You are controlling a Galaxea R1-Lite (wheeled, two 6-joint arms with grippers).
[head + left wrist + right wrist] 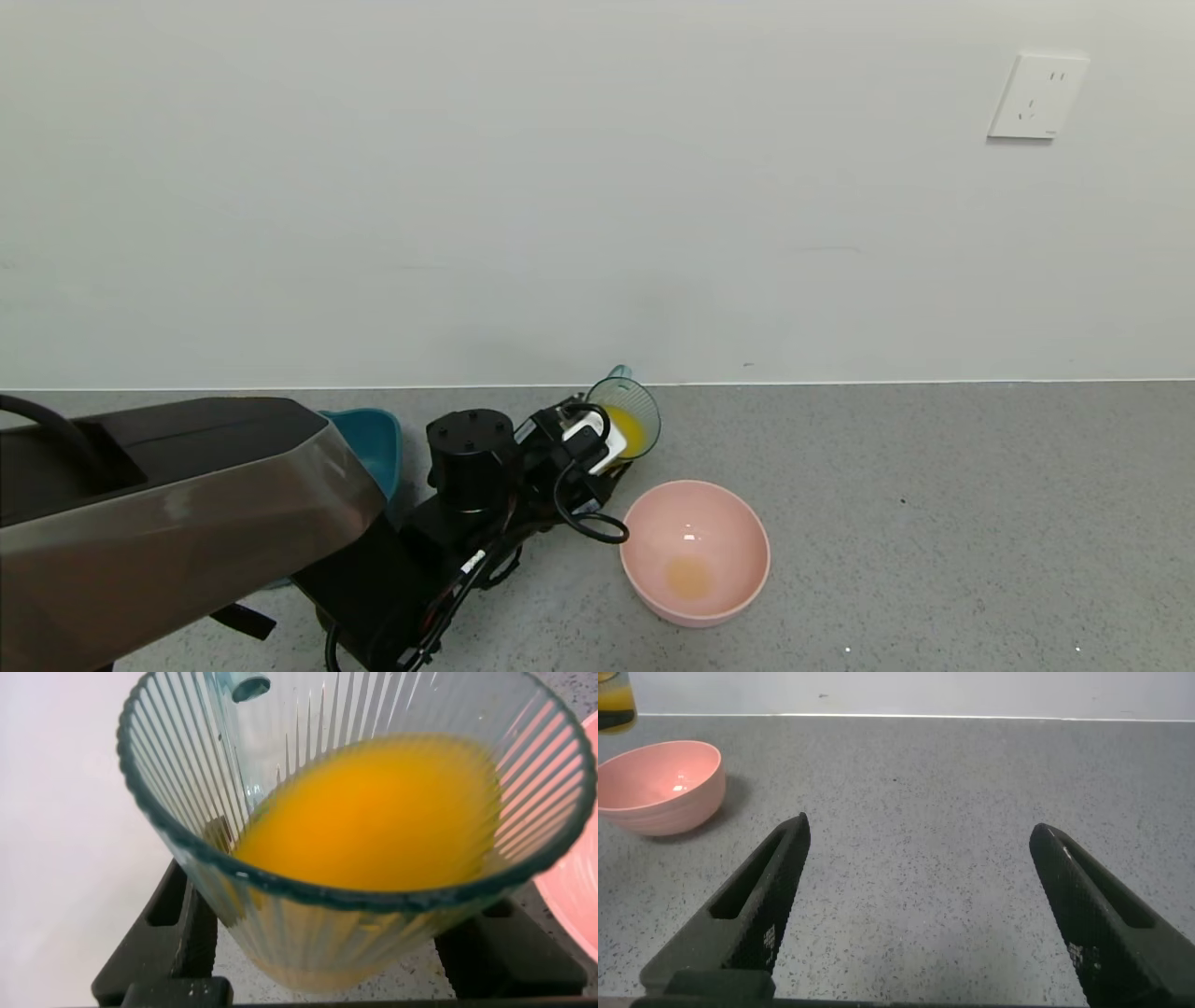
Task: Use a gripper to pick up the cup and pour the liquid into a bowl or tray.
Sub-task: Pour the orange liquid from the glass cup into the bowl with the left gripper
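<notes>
My left gripper is shut on the cup, a ribbed pale blue-green tumbler, and holds it tilted, just behind and left of the pink bowl. In the left wrist view the cup fills the frame between the black fingers, with orange liquid inside. The liquid also shows in the head view. A small orange puddle lies in the bowl's bottom. My right gripper is open and empty over bare counter, with the bowl off to one side.
A dark teal tub stands beneath the left arm, partly hidden by the robot's body. A white wall with a socket closes the back of the grey speckled counter.
</notes>
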